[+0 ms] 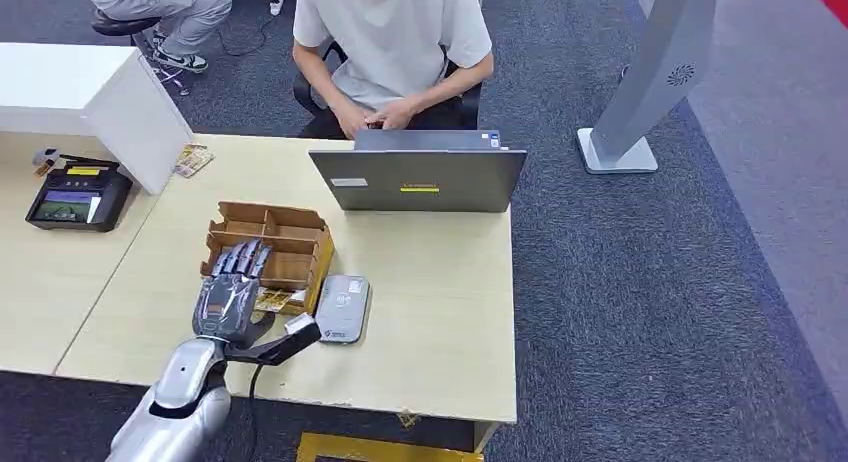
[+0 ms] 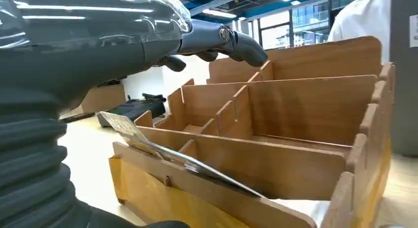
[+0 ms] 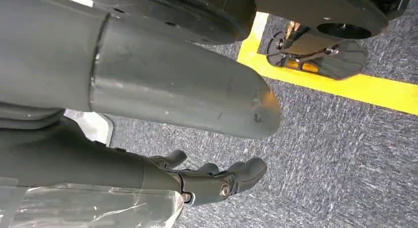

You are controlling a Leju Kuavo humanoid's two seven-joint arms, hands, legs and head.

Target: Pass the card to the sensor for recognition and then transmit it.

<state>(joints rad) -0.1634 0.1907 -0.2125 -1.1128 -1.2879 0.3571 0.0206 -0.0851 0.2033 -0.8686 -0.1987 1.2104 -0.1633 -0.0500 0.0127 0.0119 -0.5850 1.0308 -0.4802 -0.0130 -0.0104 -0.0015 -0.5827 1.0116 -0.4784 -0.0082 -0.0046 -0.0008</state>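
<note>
From the head view, the left hand (image 1: 233, 287) hovered over the near end of the wooden box (image 1: 268, 244), fingers stretched flat and apart, gripping nothing. A card (image 1: 272, 300) lay in the box's nearest slot, just beside the grey sensor (image 1: 343, 307) on its right. The table (image 1: 440, 312) lay bare to the right of the sensor, out to its right edge; a laptop (image 1: 418, 177) stood at the far edge with a person (image 1: 392, 42) behind it.

From the left wrist view, the card (image 2: 148, 144) leaned tilted over the box's near wall, one corner poking past the rim; the fingers (image 2: 231, 43) hung above the dividers, touching nothing.

From the right wrist view, the right hand (image 3: 207, 181) hung over carpet (image 3: 345, 159), fingers loosely curled, holding nothing.
</note>
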